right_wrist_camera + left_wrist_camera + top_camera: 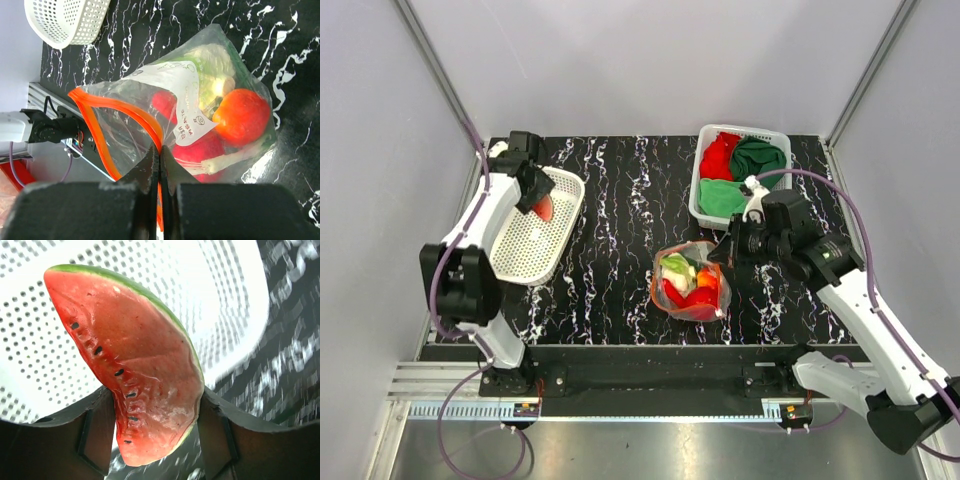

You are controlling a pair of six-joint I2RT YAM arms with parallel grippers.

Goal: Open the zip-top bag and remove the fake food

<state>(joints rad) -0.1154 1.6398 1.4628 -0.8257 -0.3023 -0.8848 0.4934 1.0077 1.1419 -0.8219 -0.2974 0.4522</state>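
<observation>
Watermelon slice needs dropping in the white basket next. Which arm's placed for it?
Left. The left gripper already pinches the watermelon slice directly above the white basket. The right gripper is shut on the bag rim, holding its mouth open, far from that basket.

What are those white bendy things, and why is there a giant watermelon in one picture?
The white bendy things are two robot arms. One picture looks down from above. The other two come from little cameras on each arm's wrist, so things look huge there.

The left pincer holds a toy watermelon slice over a white basket with holes. That camera is very close, so the slice looks giant.

The right pincer pinches the orange zip strip of a clear plastic bag. Inside are more toy foods: a pale cabbage, an orange-red round fruit and something red.

Everything sits on a black table with white streaks. Another basket at the back holds red and green cloths.
</observation>
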